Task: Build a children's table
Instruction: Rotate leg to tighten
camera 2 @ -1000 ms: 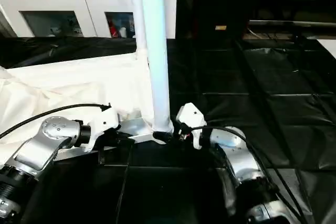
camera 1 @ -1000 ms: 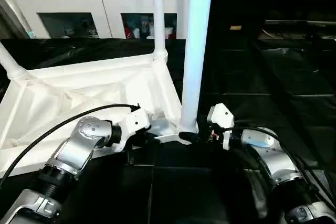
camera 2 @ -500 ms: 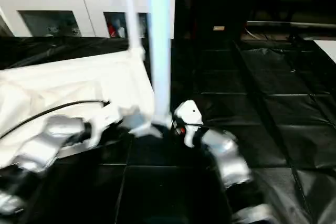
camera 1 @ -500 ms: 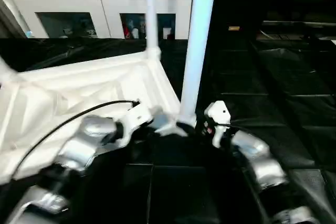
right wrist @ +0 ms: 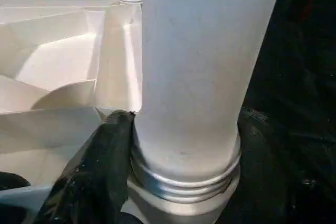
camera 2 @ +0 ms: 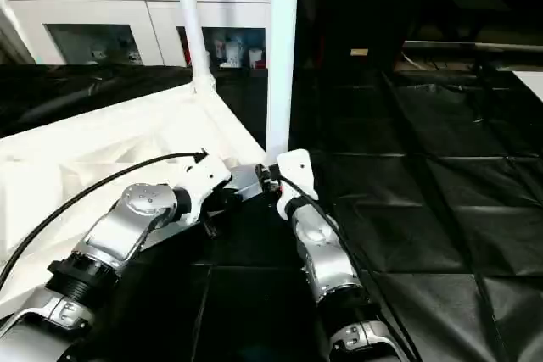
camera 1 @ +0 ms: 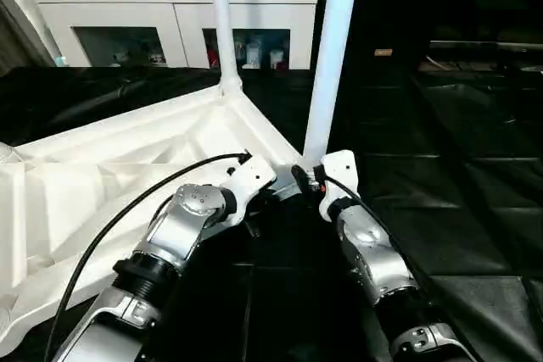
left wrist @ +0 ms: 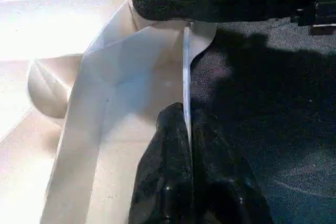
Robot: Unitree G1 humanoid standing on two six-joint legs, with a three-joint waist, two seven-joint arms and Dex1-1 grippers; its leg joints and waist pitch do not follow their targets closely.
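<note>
Left eye view: children's table lies upside down on the black-sheeted surface, its top covering the surface's left half, one corner socket near the front middle. Near leg stands upright in that socket; far leg stands in the next corner socket along the same rim, toward the surface's back edge. White cabinet with glass doors sits behind the surface. Left tool is at the table rim just beside the near socket; right tool is at the base of the near leg, from the other side. Both silver forearms converge on that corner. Right eye view: same layout, both wrists meet at the foot of the near leg, black cable loops over the left forearm. Left wrist view: left tool's fingers are pressed narrow together with the thin white rim edge pinched between them; a black finger of the other tool crosses beyond, at the socket. Right wrist view: near leg up close, ribbed end seated in the socket, threads showing at the joint. One black finger of the right tool lies against the leg's ribbed base; the tool stands fairly wide around the leg, second finger at its right side.
</note>
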